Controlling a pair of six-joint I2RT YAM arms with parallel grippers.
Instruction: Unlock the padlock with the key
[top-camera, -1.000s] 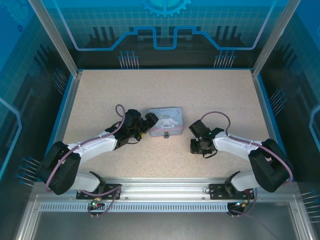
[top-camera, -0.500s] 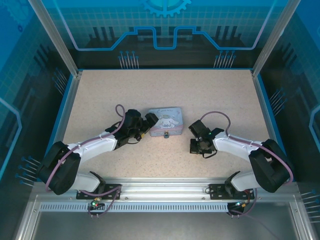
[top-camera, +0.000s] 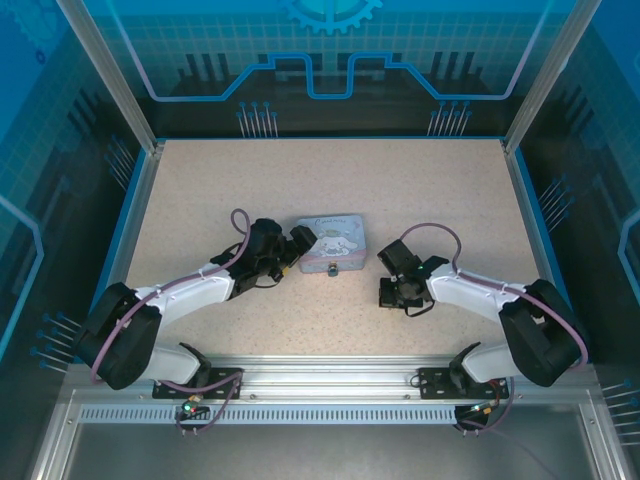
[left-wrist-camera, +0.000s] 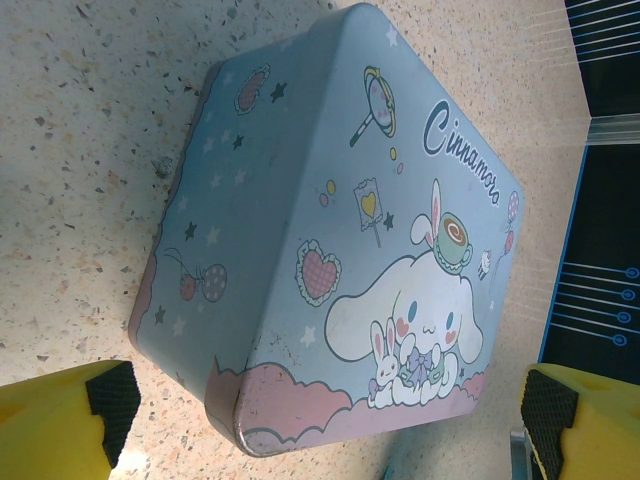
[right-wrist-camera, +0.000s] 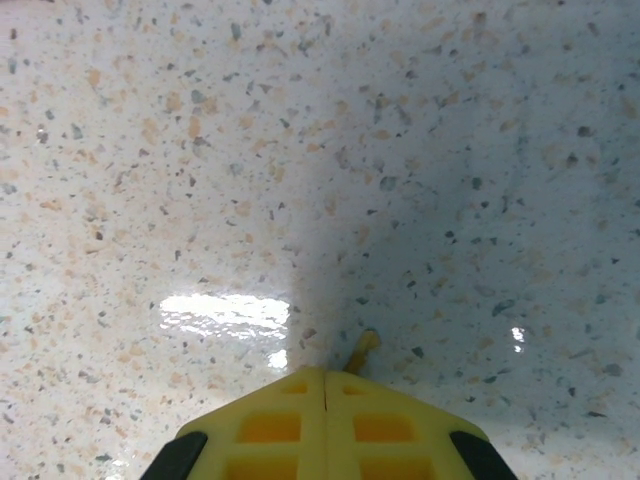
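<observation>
Padlock (top-camera: 333, 268) is the prize, so let's work down to it! Speckled desk (top-camera: 420, 180), bare at the far end. The pastel cartoon tin (left-wrist-camera: 330, 230) sits near the middle, and the left claw (left-wrist-camera: 330, 398) waits at its left end, fingers spread wide either side of a corner, gripping nothing. Over on the right, well apart from the tin, the right claw (right-wrist-camera: 325, 375) has just snapped together low over the desk. A thin brownish tip pokes out from under its right finger, so I'd call that the key (right-wrist-camera: 362, 348)! The padlock sits at the tin's near side, too small to tell whether it's open. Pickup not done yet, I'd say; gripping the key comes next.
</observation>
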